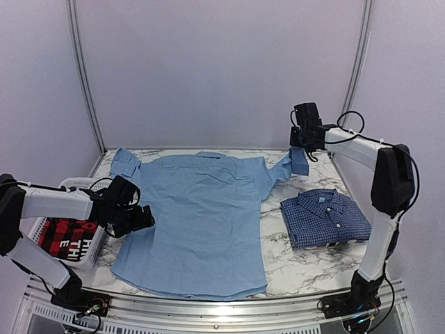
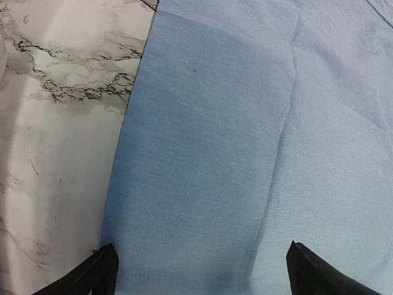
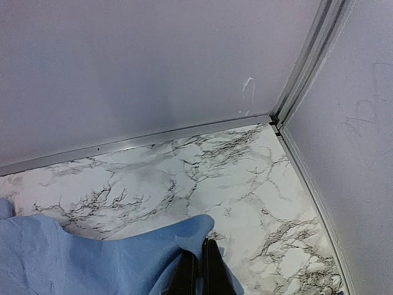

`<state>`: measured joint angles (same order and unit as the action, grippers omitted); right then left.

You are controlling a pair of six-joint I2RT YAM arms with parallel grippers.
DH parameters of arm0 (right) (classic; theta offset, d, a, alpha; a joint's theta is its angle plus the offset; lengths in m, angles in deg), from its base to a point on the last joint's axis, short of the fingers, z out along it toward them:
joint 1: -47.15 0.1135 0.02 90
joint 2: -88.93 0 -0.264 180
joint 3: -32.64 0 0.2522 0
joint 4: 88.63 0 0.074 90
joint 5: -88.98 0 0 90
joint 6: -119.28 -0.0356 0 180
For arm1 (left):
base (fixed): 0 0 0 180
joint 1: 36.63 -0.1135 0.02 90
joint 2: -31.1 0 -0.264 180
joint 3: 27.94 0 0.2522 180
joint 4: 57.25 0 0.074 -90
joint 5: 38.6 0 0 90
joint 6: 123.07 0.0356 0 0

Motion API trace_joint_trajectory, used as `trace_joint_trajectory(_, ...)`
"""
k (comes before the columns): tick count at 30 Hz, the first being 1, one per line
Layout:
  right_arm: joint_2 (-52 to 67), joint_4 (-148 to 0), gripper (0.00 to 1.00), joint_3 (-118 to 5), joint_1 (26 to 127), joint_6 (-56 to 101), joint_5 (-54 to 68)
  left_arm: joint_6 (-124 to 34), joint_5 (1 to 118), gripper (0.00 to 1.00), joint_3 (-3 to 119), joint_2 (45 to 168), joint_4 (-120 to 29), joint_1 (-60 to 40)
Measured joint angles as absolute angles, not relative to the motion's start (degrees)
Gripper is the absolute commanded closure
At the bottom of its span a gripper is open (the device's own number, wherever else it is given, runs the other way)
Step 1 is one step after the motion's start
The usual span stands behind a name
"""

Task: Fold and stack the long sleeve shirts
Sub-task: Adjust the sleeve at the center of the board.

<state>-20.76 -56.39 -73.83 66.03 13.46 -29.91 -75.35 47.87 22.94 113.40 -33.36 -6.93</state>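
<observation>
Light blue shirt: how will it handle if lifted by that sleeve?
Likely floppy: the sleeve drapes and sags from the right gripper pinching it. Probably light: thin cloth, lying flat with soft creases. The light blue shirt would probably drag across the marble table rather than lift whole.

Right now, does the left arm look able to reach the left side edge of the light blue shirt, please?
Probably yes: the left gripper hovers open right over the side edge of the light blue shirt, with nothing between them.
</observation>
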Motion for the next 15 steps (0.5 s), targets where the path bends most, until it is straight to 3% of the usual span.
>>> trace_joint_trajectory(15, -15.6, -58.9, 1.0, -64.8, 57.5, 12.5, -33.7, -75.3, 48.1, 0.01, 22.9, 113.2, -32.7, -4.0)
